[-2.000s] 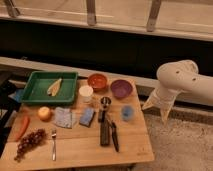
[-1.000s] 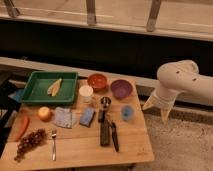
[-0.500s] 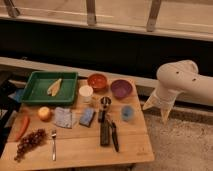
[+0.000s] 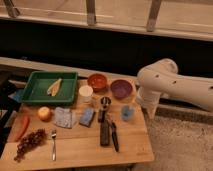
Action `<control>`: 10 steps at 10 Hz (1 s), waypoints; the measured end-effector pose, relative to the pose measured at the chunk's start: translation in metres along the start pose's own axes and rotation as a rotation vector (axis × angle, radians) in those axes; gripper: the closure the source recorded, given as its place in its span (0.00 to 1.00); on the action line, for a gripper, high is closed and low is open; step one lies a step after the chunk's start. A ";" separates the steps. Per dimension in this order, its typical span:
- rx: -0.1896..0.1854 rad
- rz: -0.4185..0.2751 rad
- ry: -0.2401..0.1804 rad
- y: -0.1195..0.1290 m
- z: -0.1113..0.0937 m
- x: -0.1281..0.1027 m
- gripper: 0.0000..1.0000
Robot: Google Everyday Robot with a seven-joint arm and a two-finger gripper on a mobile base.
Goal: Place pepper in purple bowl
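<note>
Camera view: the arm has moved left since the preceding frames. The gripper (image 4: pixel 148 110) hangs beside the table (image 4: pixel 82 146) at its right edge, fingers apart and empty. The pepper (image 4: pixel 22 127) lies at the left edge, well apart from the purple bowl (image 4: pixel 121 88). The task appears just begun.

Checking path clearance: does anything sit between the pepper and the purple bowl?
Yes: the round fruit, grey cloth and white cup lie between the pepper at the left edge and purple bowl. The gripper hangs beside the table's right edge.
</note>
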 end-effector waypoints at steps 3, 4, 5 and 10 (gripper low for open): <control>-0.025 -0.137 -0.008 0.072 -0.002 0.044 0.35; -0.039 -0.187 -0.005 0.098 -0.003 0.062 0.35; -0.058 -0.234 -0.002 0.123 -0.006 0.080 0.35; -0.101 -0.288 -0.002 0.162 -0.015 0.115 0.35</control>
